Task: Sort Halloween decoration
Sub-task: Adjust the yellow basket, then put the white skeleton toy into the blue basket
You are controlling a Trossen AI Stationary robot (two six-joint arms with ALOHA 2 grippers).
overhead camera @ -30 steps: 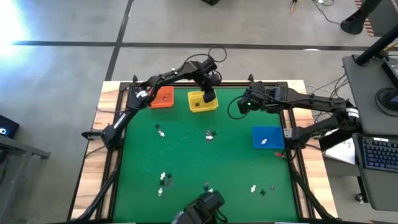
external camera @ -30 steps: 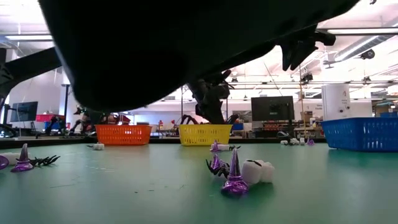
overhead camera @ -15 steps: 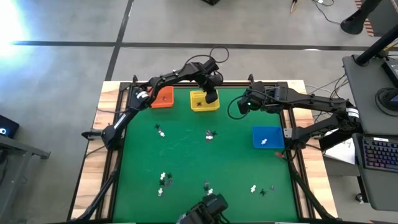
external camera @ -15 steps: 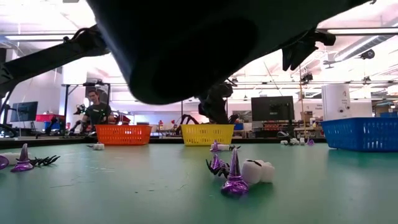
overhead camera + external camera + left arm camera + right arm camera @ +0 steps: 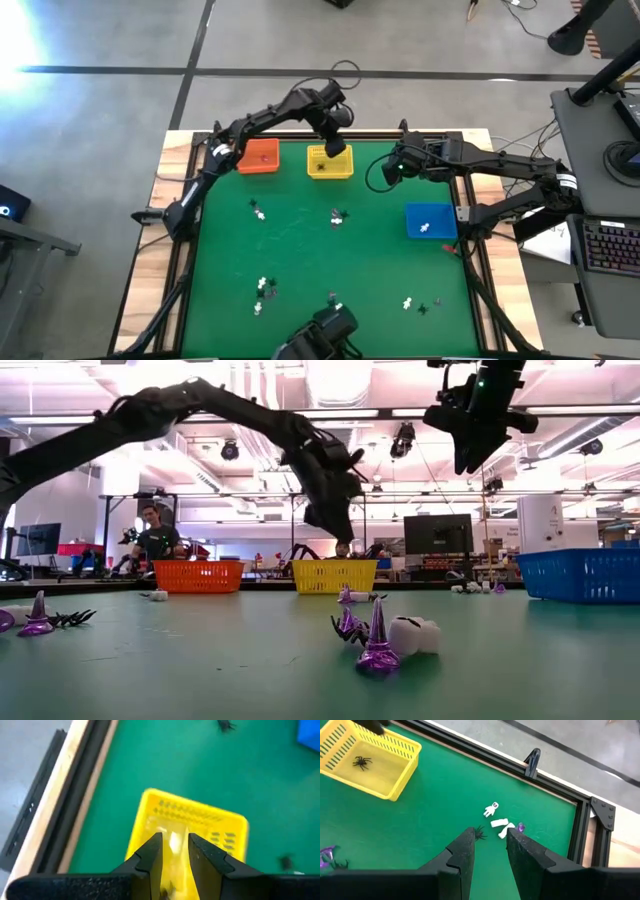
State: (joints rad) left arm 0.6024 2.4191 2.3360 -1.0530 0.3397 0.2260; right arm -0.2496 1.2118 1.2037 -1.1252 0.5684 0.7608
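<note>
Three baskets: one orange basket (image 5: 261, 158), one yellow basket (image 5: 329, 162) holding one black spider (image 5: 361, 761), one blue basket (image 5: 431, 221). Two arms.

Evenly and brightly lit from overhead ceiling strips, visible in the low view. Strong white glare at the high view's upper left corner. Soft, faint shadows on the green tabletop (image 5: 320, 270). Left wrist view blurred throughout; right wrist view sharper.
</note>
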